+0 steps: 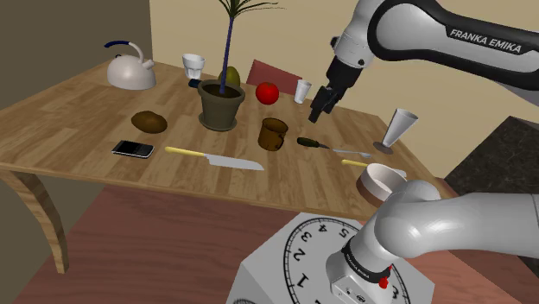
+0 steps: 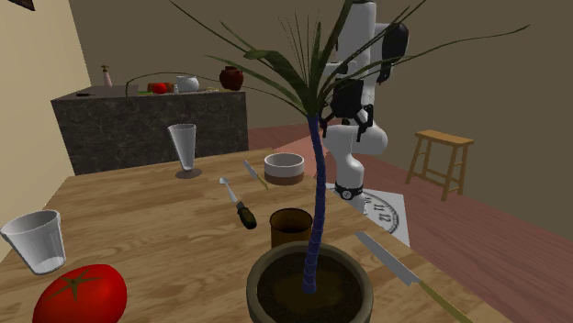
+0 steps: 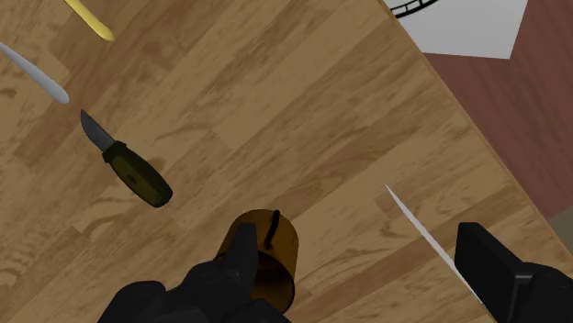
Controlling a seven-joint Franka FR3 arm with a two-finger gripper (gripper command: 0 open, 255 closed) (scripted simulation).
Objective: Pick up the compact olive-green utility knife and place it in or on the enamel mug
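Note:
The olive-green utility knife point(image 1: 311, 142) lies flat on the wooden table point(image 1: 78, 112), its short dark blade point(image 3: 95, 131) bare. Close beside it stands a brown mug point(image 1: 273, 133), upright with its mouth open. The knife point(image 3: 138, 172) and the mug point(image 3: 264, 255) also lie below the hand in the wrist view. My black gripper point(image 1: 321, 105) hangs in the air above the table, over the knife and mug, touching neither. Its fingers point(image 3: 244, 260) stand wide apart with nothing held. The second exterior view has the knife point(image 2: 244, 211) lying just beyond the mug point(image 2: 291, 228).
A potted plant point(image 1: 221, 102) stands beside the mug. A long yellow-handled kitchen knife point(image 1: 213, 157), a phone point(image 1: 133, 148), a potato point(image 1: 149, 122), a tomato point(image 1: 267, 91), a kettle point(image 1: 131, 71), cups, a glass point(image 1: 399, 128), a bowl point(image 1: 382, 180) and other cutlery point(image 1: 350, 153) share the table.

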